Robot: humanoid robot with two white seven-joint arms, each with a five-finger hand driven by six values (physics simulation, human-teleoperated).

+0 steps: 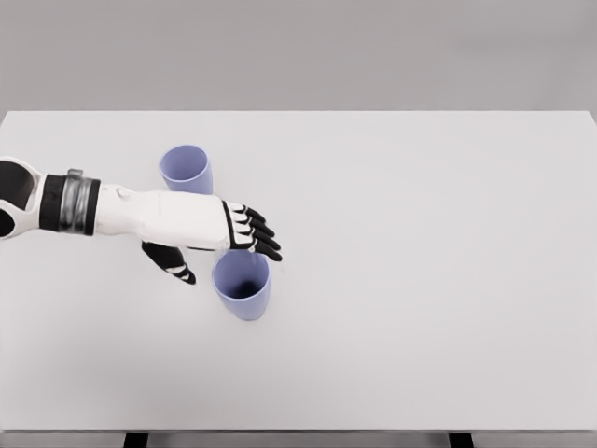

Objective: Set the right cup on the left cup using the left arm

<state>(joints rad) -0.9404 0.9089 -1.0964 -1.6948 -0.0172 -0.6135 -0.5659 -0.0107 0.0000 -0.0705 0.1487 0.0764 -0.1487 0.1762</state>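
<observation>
The left hand [224, 245] reached in from the picture's left over the white table [420, 280], its white forearm lying almost level across the view. Its black fingers [256, 231] were stretched out and slightly fanned, pointing right and a little toward the near edge, and the thumb [175, 264] hung apart below the palm. The hand held nothing.

The near cup [242, 287], pale violet and upright with its mouth open to the camera, stood just below the fingertips. Its rim sat between the thumb and the fingers in the view, very close to both; whether any finger touched it could not be told from this single overhead view.

The far cup [186, 169], the same colour and also upright, stood farther back on the table and somewhat to the left. The forearm crossed in front of its lower part and hid its base. The two cups were apart, with the arm lying between them.

The right arm did not show in the view.
</observation>
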